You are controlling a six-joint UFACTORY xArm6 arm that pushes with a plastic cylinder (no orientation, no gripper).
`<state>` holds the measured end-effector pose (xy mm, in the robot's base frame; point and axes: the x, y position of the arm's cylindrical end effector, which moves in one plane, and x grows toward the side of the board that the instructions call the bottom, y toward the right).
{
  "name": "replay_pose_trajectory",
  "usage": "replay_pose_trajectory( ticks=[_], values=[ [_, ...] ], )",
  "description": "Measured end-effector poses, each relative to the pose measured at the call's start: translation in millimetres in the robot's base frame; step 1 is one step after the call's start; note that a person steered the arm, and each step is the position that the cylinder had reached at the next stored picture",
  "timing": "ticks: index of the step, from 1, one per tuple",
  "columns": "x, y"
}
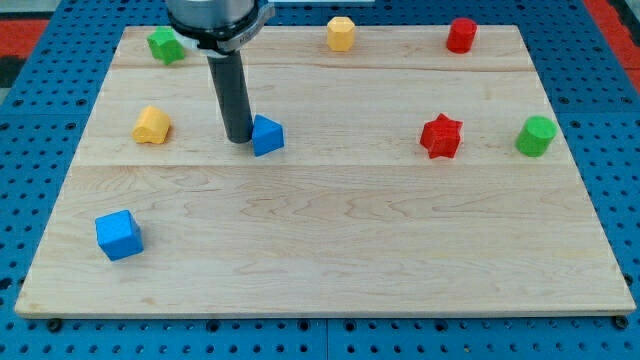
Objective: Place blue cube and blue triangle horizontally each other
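The blue triangle (267,135) sits left of the wooden board's (330,270) centre, with the arm's rod planted hard against its 9 o'clock side. The tip (239,138) touches or all but touches the block; the rod ends plain, with no jaws to spread or close. The blue cube (119,235) lies well apart, down at about 8 o'clock from the triangle, near the board's lower-left corner and turned slightly askew.

Further out at 9 o'clock from the tip, a yellow block (152,125) rests near the left edge; its shape is hard to make out. A green block (166,45) occupies the top-left corner, roughly 11 o'clock from the triangle. A second yellow block (341,33), faceted, stands on the top edge at 1 o'clock. Off at 3 o'clock, a red star (441,136) and a green cylinder (536,136) sit near one another on the right side. A red block (461,35) holds the top right.
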<state>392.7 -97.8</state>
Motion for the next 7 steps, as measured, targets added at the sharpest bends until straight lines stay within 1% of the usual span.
replay_pose_trajectory(
  ticks=[2, 3, 5, 7],
  values=[
    [-1, 1],
    [-1, 14],
    [15, 69],
    [60, 161]
  ],
)
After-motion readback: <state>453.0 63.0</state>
